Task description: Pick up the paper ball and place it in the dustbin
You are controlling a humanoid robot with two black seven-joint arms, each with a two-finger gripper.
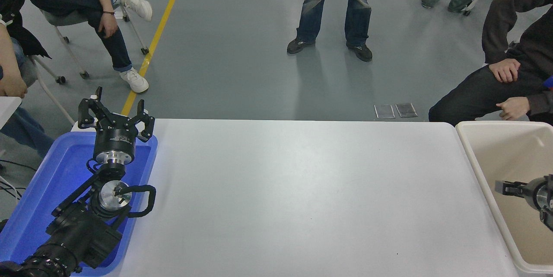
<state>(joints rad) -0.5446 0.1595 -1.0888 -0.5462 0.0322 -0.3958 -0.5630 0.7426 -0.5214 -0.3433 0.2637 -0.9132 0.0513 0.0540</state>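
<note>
Big picture first: the white counter (302,190) has nothing on it anywhere I can see. The cream dustbin (505,151) sits off its right end, and the blue tray (39,190) is at the near left. People are hanging around on the far side, well clear of everything.

The left arm is parked over the tray, and its left hand (116,115) is spread wide with nothing in it.

The right hand (503,187) pokes in from the right edge, above the inside of the dustbin and inboard of the rim. Only a sliver of it shows, so I honestly can't tell whether it's apart or together.

The paper ball I can't find at all. It's not on the counter or on the visible part of the bin floor, and nothing tan shows at the hand. My guess is this is the drop-off step (or just after it).

To do it well, I'd keep the hand well inside the walls and let go fully. Then lift straight up before swinging back, so nothing clips that thick rim or drags the ball out.
</note>
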